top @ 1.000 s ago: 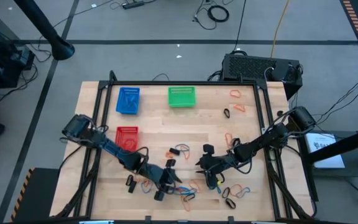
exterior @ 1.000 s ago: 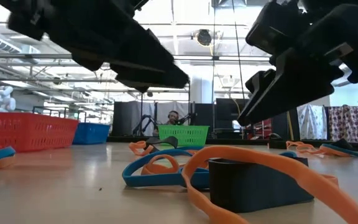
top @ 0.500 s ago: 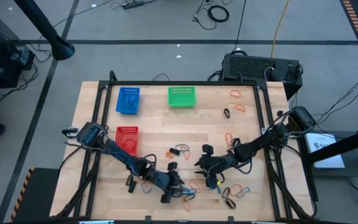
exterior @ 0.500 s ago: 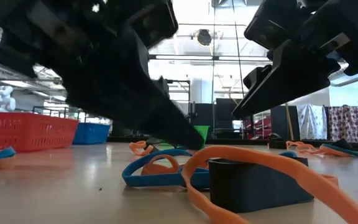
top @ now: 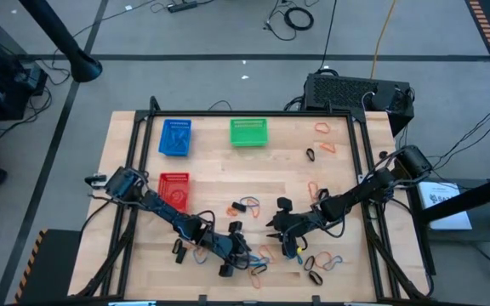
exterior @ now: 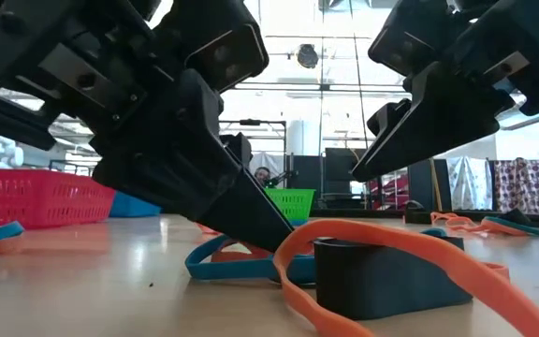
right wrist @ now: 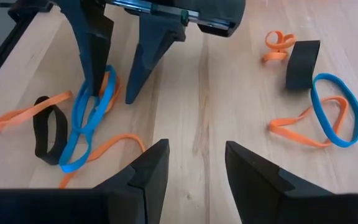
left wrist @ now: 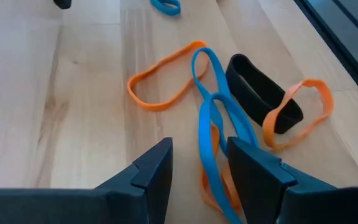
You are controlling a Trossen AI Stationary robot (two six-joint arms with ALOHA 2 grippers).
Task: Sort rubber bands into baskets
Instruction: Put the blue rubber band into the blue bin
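Rubber bands lie loose on the wooden table: a tangle of blue (left wrist: 211, 118), orange (left wrist: 161, 79) and black (left wrist: 261, 93) bands near the front edge (top: 255, 265). My left gripper (left wrist: 197, 152) is open and low over this tangle, its fingers standing either side of the blue band's loop; the right wrist view shows it too (right wrist: 120, 81). My right gripper (top: 281, 231) hangs open above bare table, holding nothing (right wrist: 194, 155). The blue basket (top: 175, 137) and green basket (top: 248, 132) stand at the far side. The red basket (top: 173, 189) is at the left. My left gripper slants down from the table's left, and one fingertip (right wrist: 89, 87) stands at the blue band (right wrist: 86, 121) that lies flat on the table. Whether that fingertip touches the band I cannot tell.
More bands lie scattered: orange ones at the far right (top: 323, 129), a black and blue group beside my right gripper (right wrist: 319, 87), others near the front right (top: 317, 265). A black box (top: 356, 92) sits behind the table's far right corner.
My left gripper has come down toward the tangle of bands near the front edge, reaching a little farther right and rolling slightly; it is now low at the table. Its fingers stay open. The bands have not moved.
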